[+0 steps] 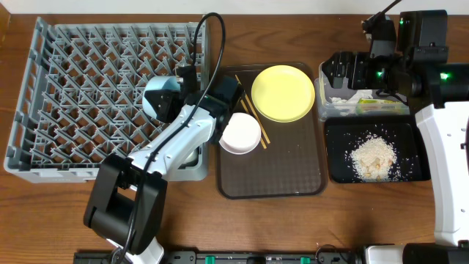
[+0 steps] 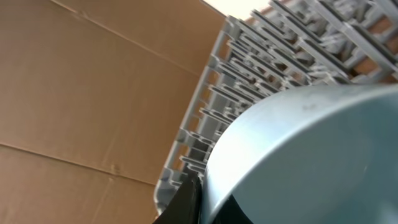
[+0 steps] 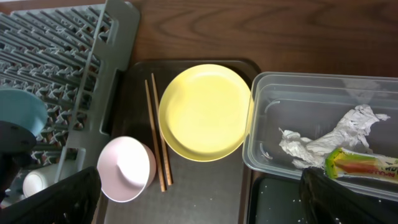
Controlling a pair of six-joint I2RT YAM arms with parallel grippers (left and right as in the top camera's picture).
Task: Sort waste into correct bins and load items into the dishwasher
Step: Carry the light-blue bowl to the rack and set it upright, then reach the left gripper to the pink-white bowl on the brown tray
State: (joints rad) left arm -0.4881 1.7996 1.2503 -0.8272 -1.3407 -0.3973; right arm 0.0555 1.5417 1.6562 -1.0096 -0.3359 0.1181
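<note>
My left gripper is shut on the rim of the light blue bowl, which it holds tilted over the right side of the grey dish rack. In the left wrist view the bowl fills the lower right of the frame against one black finger. The yellow plate, two chopsticks and the white bowl lie on the brown tray. A small white cup sits in the rack's near corner. My right gripper hangs open and empty, high above the clear tub.
The clear tub holds crumpled paper and a green-yellow wrapper. In front of it the black tray carries a heap of rice crumbs. The left arm's cable loops over the rack's right wall.
</note>
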